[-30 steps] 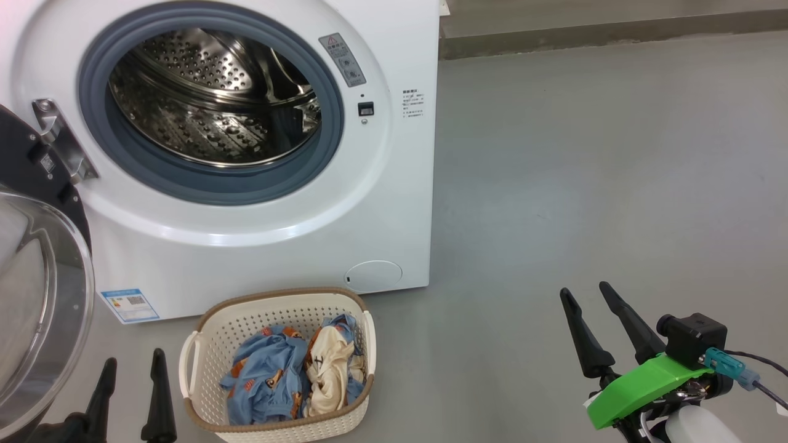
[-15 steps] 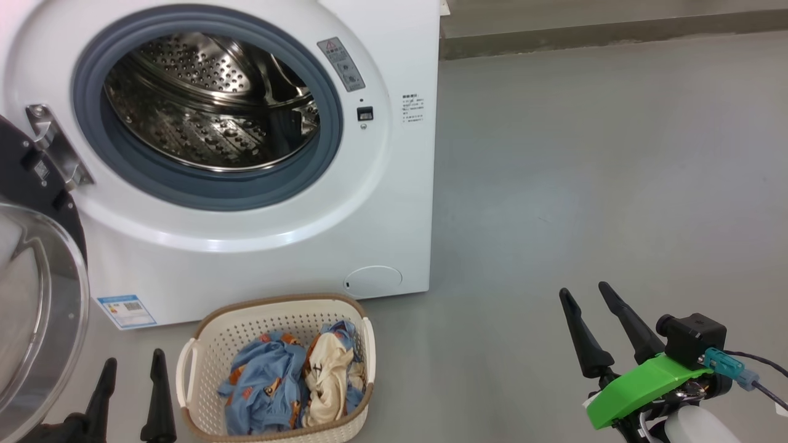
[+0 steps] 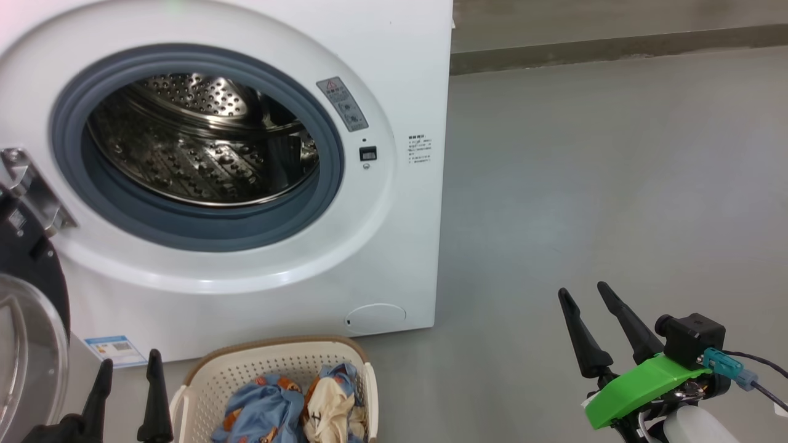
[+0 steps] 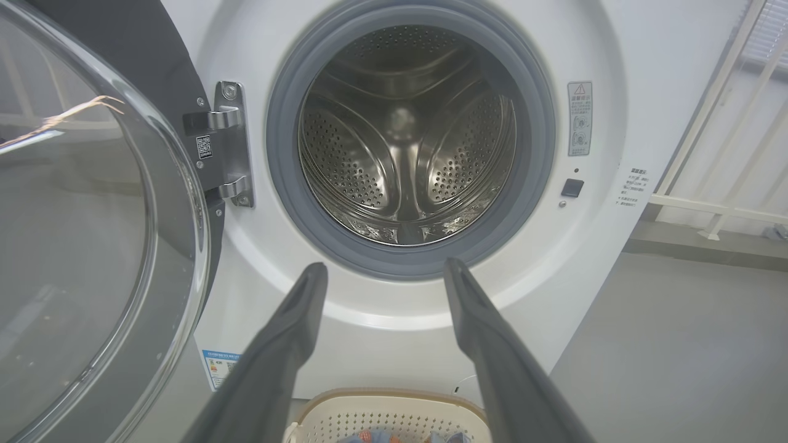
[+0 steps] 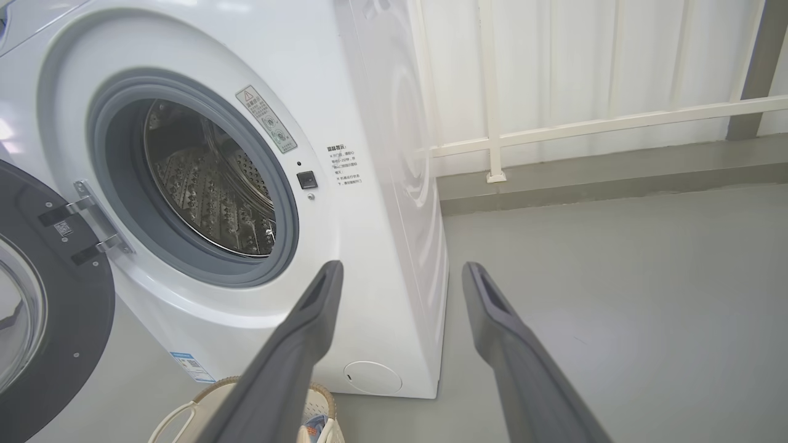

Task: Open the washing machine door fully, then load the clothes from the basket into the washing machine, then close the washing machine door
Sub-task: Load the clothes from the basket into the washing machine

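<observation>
The white washing machine [image 3: 394,74] fills the upper left of the head view, its steel drum [image 3: 197,141] bare inside the grey gasket. Its black glass-windowed door [image 3: 28,344] stands swung open at the far left, and shows too in the left wrist view [image 4: 92,215] and right wrist view [image 5: 43,307]. The cream basket [image 3: 271,369] sits on the floor before the machine, holding light blue and cream clothes [image 3: 289,412]. My left gripper [image 3: 126,366] is open just left of the basket. My right gripper [image 3: 585,292] is open over bare floor at the right, empty.
Grey floor [image 3: 615,184] stretches to the right of the machine. A low kerb [image 3: 615,46] and a white railing [image 5: 615,123] run along the back. A blue label [image 3: 114,349] marks the machine's lower front left.
I have rolled forward toward the machine: machine and basket sit lower in view, the basket now cut by the bottom edge. Both grippers have moved along with me and stay open.
</observation>
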You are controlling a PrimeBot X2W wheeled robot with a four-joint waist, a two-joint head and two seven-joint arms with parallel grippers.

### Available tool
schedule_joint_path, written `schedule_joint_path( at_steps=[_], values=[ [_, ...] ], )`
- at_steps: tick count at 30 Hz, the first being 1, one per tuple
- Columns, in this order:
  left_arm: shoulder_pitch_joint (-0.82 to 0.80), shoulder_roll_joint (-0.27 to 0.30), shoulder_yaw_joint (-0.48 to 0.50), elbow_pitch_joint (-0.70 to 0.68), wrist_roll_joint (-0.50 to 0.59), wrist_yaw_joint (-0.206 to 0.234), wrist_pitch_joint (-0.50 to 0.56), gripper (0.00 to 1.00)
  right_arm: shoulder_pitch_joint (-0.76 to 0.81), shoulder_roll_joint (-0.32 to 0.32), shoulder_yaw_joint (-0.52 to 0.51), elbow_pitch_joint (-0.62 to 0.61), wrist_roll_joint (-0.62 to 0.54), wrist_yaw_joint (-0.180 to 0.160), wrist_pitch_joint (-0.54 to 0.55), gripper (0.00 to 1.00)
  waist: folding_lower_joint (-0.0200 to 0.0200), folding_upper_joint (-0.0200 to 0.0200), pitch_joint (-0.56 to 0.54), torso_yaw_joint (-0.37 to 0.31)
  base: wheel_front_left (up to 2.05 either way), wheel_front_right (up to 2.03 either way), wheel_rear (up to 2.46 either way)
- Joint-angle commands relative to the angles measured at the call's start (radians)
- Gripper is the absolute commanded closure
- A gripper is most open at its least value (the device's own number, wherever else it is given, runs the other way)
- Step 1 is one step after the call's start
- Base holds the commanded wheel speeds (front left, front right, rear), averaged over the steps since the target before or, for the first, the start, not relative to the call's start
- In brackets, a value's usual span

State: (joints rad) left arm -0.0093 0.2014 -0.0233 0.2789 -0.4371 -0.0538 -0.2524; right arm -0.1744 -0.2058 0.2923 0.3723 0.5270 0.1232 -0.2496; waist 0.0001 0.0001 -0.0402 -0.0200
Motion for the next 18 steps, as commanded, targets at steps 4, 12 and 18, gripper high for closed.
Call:
schedule_joint_path(
  at_steps=[4, 12, 18],
  values=[
    [-0.037, 0.013, 0.039, -0.012, 0.005, -0.01, -0.009, 0.0, -0.013, -0.006, 0.016, -0.024, -0.002, 0.008, -0.012, 0.0, -0.0001, -0.0001, 0.001, 0.0, 0.91, -0.91, 0.0],
    [-0.038, 0.009, 0.039, -0.012, 0.009, -0.015, -0.009, 0.0, -0.017, -0.006, 0.021, -0.02, -0.001, 0.008, -0.012, 0.0, -0.0001, -0.0001, 0.002, -0.003, 0.19, -0.19, 0.0],
    [-0.038, 0.007, 0.037, -0.01, 0.012, -0.016, -0.009, 0.0, -0.017, -0.008, 0.025, -0.018, 0.001, 0.008, -0.012, 0.0, -0.0001, -0.0001, 0.0, -0.001, 0.0, 0.0, 0.0]
  ],
)
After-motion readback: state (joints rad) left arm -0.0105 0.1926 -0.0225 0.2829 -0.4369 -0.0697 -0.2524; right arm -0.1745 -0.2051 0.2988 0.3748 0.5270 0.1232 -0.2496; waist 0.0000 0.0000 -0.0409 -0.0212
